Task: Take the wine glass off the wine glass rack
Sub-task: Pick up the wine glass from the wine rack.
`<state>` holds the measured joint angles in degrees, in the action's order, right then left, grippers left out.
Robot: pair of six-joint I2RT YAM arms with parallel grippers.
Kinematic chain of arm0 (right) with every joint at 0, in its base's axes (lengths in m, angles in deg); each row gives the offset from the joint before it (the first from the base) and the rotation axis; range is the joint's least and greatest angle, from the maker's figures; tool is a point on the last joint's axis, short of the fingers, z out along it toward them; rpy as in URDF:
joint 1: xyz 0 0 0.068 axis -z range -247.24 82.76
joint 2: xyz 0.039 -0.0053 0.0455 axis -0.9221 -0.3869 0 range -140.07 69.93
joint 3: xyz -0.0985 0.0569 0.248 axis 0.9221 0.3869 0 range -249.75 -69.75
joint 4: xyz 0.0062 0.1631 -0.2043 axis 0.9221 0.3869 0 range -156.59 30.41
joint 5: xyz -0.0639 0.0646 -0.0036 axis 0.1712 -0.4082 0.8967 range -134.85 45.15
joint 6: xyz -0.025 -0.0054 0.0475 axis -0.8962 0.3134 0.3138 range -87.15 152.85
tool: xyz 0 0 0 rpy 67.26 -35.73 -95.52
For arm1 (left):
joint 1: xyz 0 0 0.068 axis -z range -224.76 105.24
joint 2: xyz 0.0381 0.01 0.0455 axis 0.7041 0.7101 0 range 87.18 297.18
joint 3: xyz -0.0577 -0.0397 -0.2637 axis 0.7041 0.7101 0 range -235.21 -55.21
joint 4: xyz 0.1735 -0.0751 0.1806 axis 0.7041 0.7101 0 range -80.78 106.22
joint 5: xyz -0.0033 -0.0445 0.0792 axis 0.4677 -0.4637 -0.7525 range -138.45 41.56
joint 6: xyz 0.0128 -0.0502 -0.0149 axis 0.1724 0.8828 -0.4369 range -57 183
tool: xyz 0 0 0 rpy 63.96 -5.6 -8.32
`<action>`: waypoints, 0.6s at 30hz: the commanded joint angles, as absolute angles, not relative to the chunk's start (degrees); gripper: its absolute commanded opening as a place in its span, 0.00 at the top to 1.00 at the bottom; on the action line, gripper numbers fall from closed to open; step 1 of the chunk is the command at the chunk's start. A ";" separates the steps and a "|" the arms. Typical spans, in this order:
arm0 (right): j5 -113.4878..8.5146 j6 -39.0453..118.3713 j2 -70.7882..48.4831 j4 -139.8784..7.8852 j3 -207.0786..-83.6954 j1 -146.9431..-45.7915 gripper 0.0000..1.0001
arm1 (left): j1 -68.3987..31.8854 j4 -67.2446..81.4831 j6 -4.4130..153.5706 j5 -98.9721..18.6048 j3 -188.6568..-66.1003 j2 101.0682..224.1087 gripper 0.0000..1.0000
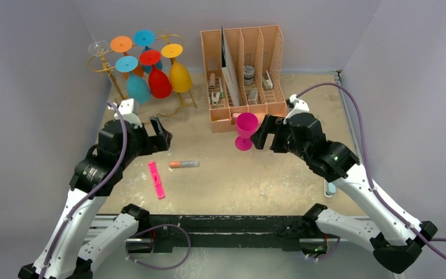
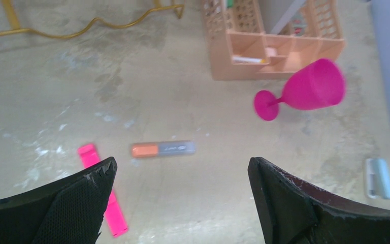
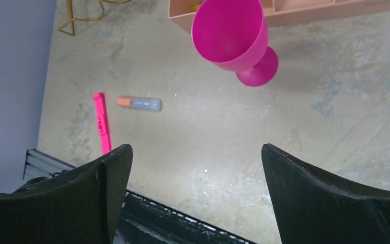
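Note:
The gold wire wine glass rack (image 1: 105,65) stands at the back left. Several coloured wine glasses hang upside down on it, among them a red one (image 1: 159,82) and a yellow one (image 1: 180,77). Its wavy base shows in the left wrist view (image 2: 81,33). A magenta wine glass (image 1: 245,131) stands upright on the table off the rack, also seen in the wrist views (image 2: 312,91) (image 3: 231,35). My right gripper (image 1: 260,135) (image 3: 197,157) is open and empty just right of it, not touching. My left gripper (image 1: 164,138) (image 2: 183,173) is open and empty, in front of the rack.
A peach desk organiser (image 1: 244,70) with small items stands at the back centre, right behind the magenta glass. A flat pink strip-like tool and an orange-and-grey marker (image 1: 184,164) lie on the table between the arms. A pale blue item (image 2: 380,178) lies at the right.

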<state>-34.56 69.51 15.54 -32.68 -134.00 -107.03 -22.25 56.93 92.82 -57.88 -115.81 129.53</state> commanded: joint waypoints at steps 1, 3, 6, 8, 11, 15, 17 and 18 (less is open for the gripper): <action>-34.10 78.53 17.70 -28.63 -132.11 -107.05 0.01 | -22.61 54.82 95.56 -49.96 -125.48 137.63 0.00; -30.80 83.02 19.90 -26.88 -131.41 -107.05 0.01 | -23.16 57.46 95.56 -50.74 -131.70 142.77 0.00; -26.54 85.06 22.67 -26.98 -130.94 -107.05 0.01 | -26.50 62.76 92.79 -46.01 -142.43 148.18 0.00; -22.90 85.47 22.41 -24.13 -132.26 -107.05 0.01 | -30.92 65.51 90.31 -40.38 -147.88 152.22 0.00; -21.23 81.49 19.98 -22.67 -133.42 -107.06 0.01 | -38.99 63.06 90.32 -31.33 -147.91 154.03 0.02; -23.25 80.76 16.01 -18.39 -138.99 -107.06 0.01 | -47.71 60.94 93.90 -19.51 -149.68 155.27 0.05; -23.91 78.67 15.00 -21.05 -139.00 -107.06 0.01 | -49.81 59.98 95.52 -20.38 -148.91 155.15 0.06; -23.66 77.72 14.33 -21.54 -139.49 -107.06 0.01 | -51.22 59.37 96.79 -20.23 -148.37 155.13 0.07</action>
<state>-24.84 80.79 15.91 -21.21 -136.69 -107.03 -47.52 61.52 93.04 -27.87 -146.82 155.69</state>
